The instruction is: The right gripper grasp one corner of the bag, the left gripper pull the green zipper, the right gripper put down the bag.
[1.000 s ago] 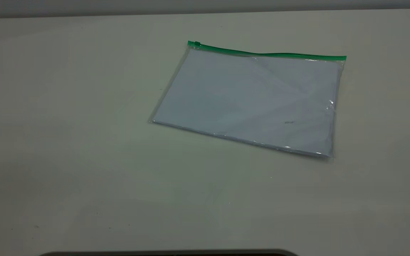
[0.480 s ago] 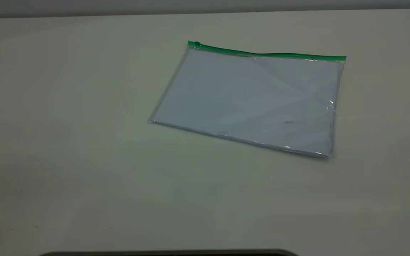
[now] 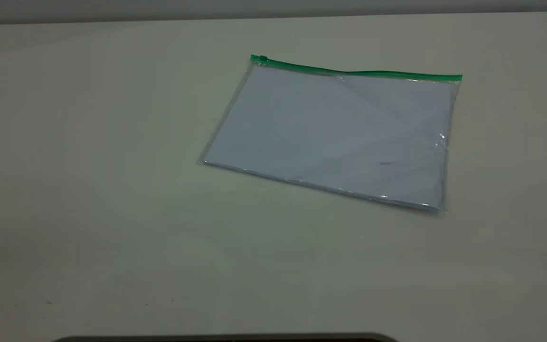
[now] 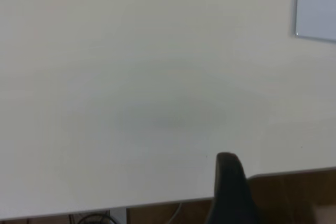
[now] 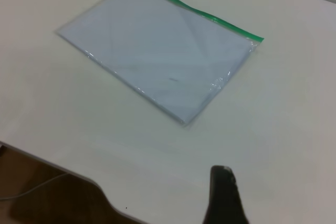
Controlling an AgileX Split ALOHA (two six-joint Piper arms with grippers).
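Compared with the pictures from a second and half a second back, nothing you care about has shifted: the bag (image 3: 330, 135) lies flat on the worktop (image 3: 88, 190) in the same spot and at the same angle, with only the light on the surface wavering. The green zipper (image 3: 356, 72) runs along the bag's far edge, its slider (image 3: 262, 58) parked at the end nearer the left arm.

A flat, released bag fits two stages equally: one where the corner is yet to be gripped, and one where the bag has been set down again. You cannot read from here whether the track is sealed.

Right gripper (image 5: 224, 195): only one dark finger shows in its wrist view, so I cannot tell its opening. It holds nothing; the bag lies well ahead of it, the nearest corner (image 5: 185, 123) pointing towards it.

Left gripper (image 4: 231, 187): again one finger visible, jaws wide open. It sits at the worktop's near edge, with only a corner of the bag (image 4: 316, 4) far ahead and off to one side.

Both grippers have bare worktop between themselves and the bag. The bag's edges lie flush with the surface, offering little lip.
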